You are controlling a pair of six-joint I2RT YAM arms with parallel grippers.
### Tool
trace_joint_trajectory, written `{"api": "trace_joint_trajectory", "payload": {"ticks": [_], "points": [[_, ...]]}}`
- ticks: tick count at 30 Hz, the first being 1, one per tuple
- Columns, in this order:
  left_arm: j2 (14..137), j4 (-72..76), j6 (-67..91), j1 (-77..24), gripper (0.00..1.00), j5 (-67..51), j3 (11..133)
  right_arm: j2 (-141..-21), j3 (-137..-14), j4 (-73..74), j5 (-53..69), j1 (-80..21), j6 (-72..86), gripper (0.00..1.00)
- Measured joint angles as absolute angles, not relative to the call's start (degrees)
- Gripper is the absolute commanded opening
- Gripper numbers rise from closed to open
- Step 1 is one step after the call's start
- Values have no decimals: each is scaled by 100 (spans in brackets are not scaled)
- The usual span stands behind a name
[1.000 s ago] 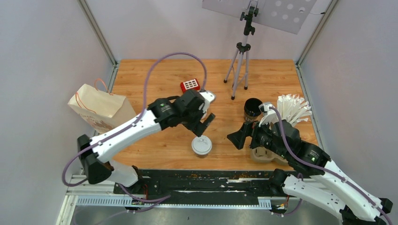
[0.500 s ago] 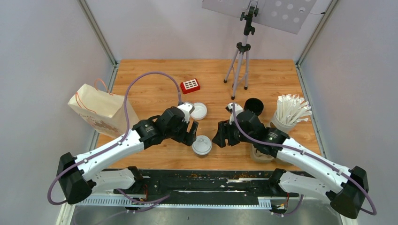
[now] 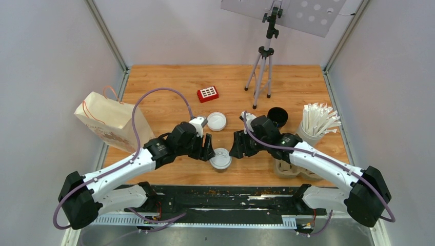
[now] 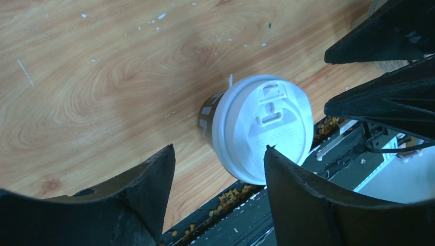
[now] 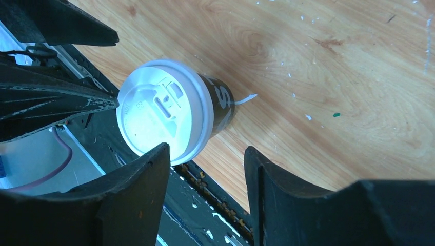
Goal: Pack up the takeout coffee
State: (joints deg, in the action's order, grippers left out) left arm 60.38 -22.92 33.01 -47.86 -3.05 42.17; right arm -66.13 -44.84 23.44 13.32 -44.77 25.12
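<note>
- Right now the left gripper (image 3: 208, 148) has its jaws apart with nothing between them. It sits low, just left of the lidded cup (image 3: 220, 159).
- The right gripper (image 3: 237, 146) faces it from the other side, jaws likewise apart and empty, just right of the same cup.
- That cup stands upright close to the near edge of the bench (image 3: 169, 77), about midway along it. In both wrist views it lies just ahead of the fingertips, not between them.
- The step in hand looks like the grasp on this cup.
  - Only one gripper should take it; two closing together could strike each other or tip it over the near edge.
  - Close gently on the black wall under the lid's rim, since paper crushes and a squeezed lid may pop off. Keep the cup level.
- The tray (image 3: 287, 168) lies toward the near right corner, so the right gripper seems better placed to carry the cup there.
- Farther in, toward the middle of the bench, a loose lid (image 3: 217, 121) and an open cup (image 3: 277, 116) lie well apart. That pair probably needs joining.
- Hard to make out:
  - The tray is mostly under the right arm, so its wells cannot be counted.
  - Whether either cup holds drink is not visible.
  - The pale print on the cup wall is unreadable.
</note>
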Motion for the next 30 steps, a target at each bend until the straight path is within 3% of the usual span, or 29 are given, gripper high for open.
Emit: {"api": "trace_joint_trajectory", "payload": {"ticks": [11, 22, 30], "points": [[5800, -1957, 3489, -4705, 66, -558, 3741, -7022, -4508, 2265, 1671, -4453, 2473, 49], [5795, -1634, 3529, -4672, 52, -847, 3551, -7142, -4519, 2233, 1815, -4427, 2377, 44], [5975, -1500, 3483, -4672, 51, -921, 3551, -7142, -4630, 2246, 1876, -4370, 2322, 46]]}}
